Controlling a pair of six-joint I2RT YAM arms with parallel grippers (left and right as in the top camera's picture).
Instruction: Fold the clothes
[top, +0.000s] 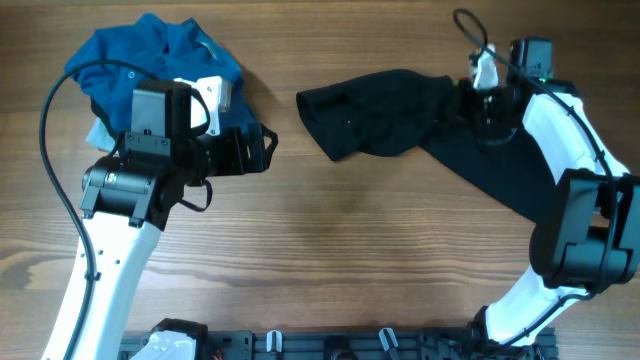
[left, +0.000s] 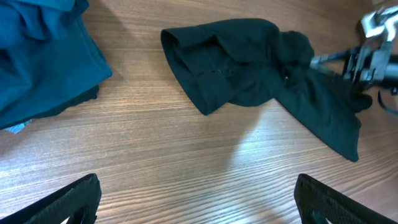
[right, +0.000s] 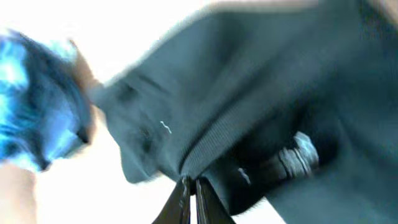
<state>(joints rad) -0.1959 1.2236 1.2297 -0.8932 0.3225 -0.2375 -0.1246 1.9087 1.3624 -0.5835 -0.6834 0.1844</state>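
Observation:
A black shirt (top: 400, 120) lies bunched across the upper middle of the wooden table, trailing toward the lower right. It shows in the left wrist view (left: 249, 68) and fills the right wrist view (right: 249, 93). My right gripper (top: 470, 100) is shut on a ribbed edge of the black shirt (right: 189, 180) near its middle. A teal-blue shirt (top: 150, 55) is piled at the upper left and shows in the left wrist view (left: 43, 62). My left gripper (top: 262, 148) is open and empty over bare table, left of the black shirt; its fingers frame bare wood (left: 196, 199).
A bit of light-blue cloth (top: 100, 132) peeks out under the teal-blue pile. The wooden table (top: 330, 240) stretches bare between the arms. A dark rail (top: 330, 345) runs along the front edge.

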